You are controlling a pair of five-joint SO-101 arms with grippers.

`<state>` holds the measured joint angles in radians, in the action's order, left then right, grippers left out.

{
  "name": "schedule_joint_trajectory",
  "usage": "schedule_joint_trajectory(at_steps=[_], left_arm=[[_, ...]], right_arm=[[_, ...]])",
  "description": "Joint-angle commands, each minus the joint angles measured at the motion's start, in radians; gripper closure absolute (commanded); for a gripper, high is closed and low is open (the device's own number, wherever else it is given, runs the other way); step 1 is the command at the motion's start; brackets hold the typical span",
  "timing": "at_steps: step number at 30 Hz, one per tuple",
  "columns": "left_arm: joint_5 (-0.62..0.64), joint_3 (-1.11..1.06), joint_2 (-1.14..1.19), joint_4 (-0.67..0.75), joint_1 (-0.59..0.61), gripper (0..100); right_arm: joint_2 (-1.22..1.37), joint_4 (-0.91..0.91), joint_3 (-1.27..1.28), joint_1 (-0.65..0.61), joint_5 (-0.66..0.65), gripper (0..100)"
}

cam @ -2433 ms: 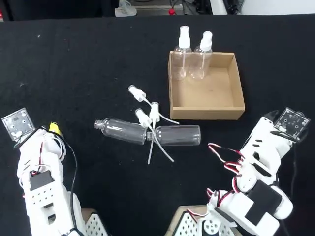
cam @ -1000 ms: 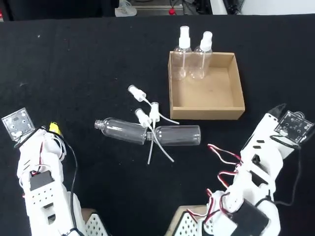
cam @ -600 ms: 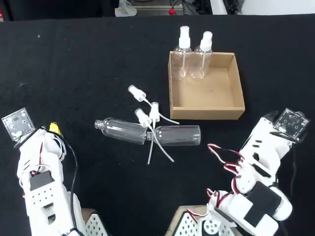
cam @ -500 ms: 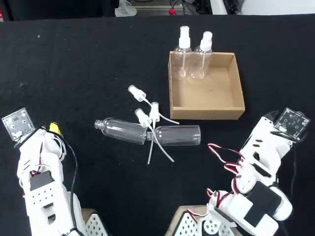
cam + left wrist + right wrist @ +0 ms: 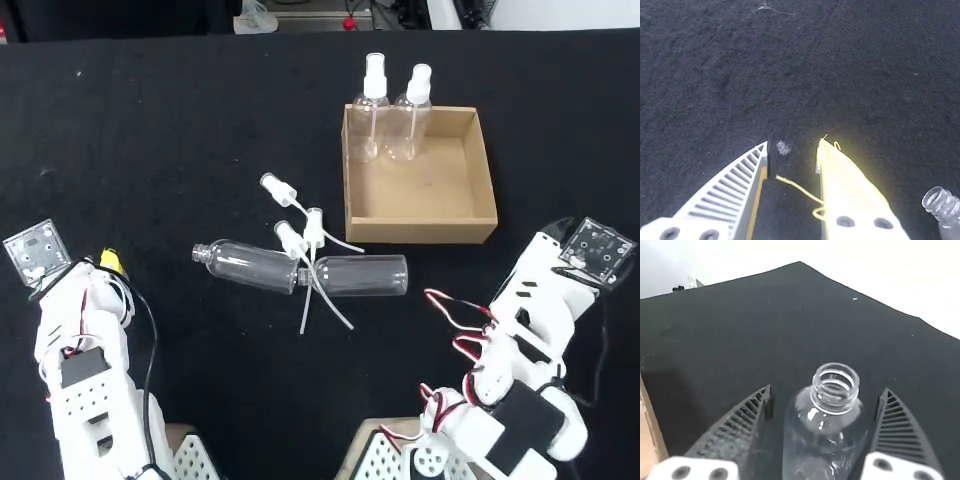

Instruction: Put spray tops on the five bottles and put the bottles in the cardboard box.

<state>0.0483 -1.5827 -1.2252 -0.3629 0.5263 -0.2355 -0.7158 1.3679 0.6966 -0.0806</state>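
While the right gripper [image 5: 826,389] hangs open with a clear plastic uncapped bottle [image 5: 825,435] between its black fingers, the left gripper [image 5: 792,143] hangs spread, a second clear bottle [image 5: 940,204] just beside its yellow finger.

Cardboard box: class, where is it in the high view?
In the high view the cardboard box sits right of centre toward the far edge; two capped bottles stand in its far-left corner, and loose spray tops lie left of it.

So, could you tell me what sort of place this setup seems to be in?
Probably a robotics lab bench: a table draped in black cloth, a small white left arm and right arm with bare wiring, and cables beyond the far edge.
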Motion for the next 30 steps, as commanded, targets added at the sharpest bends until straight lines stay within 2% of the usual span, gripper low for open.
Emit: schedule_joint_trajectory(at_steps=[1,30], left_arm=[[0.008,0.016,-0.012,0.021,-0.013,84],[0.008,0.015,-0.012,0.021,-0.013,84]], right_arm=[[-0.041,0.002,-0.028,-0.012,-0.002,70.1],[-0.039,0.002,-0.018,-0.012,-0.005,70.2]])
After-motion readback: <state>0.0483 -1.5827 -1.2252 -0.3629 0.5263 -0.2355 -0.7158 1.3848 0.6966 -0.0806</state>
